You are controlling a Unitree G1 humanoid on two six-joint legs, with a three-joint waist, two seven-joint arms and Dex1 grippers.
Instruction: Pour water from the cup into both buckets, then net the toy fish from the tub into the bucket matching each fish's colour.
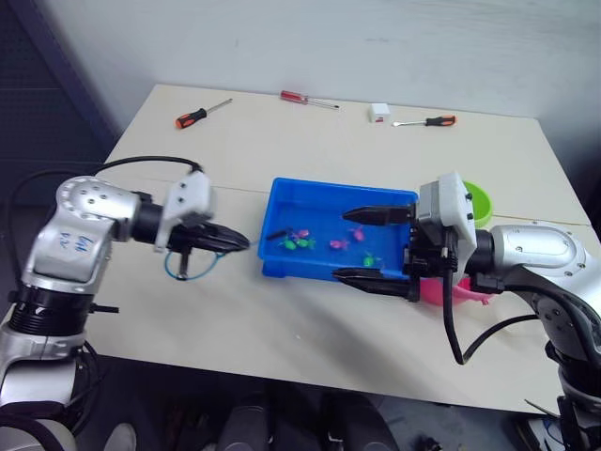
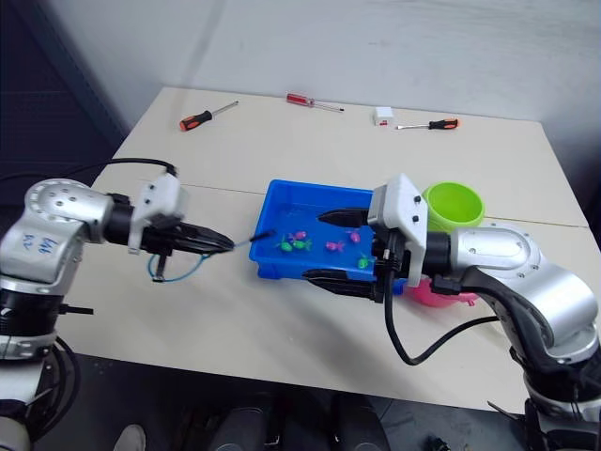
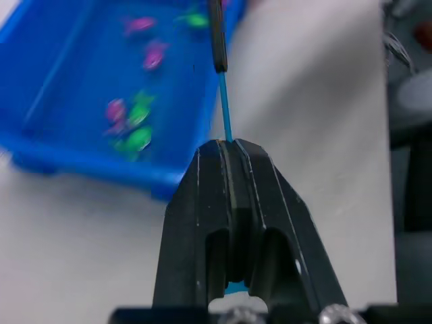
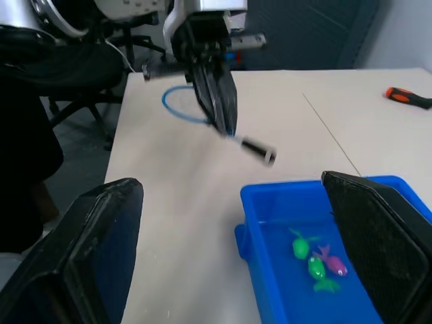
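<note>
Several pink and green toy fish lie in the tub.

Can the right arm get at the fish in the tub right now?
Probably yes. The right pincer hangs open over the tub, fingers well above the fish, nothing between; the net is held outside the rim.

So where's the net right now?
The net is in the left end effector, to the left of the tub. Its hoop hangs behind the fingers over the table, and its black handle tip points toward the tub's left rim.
</note>
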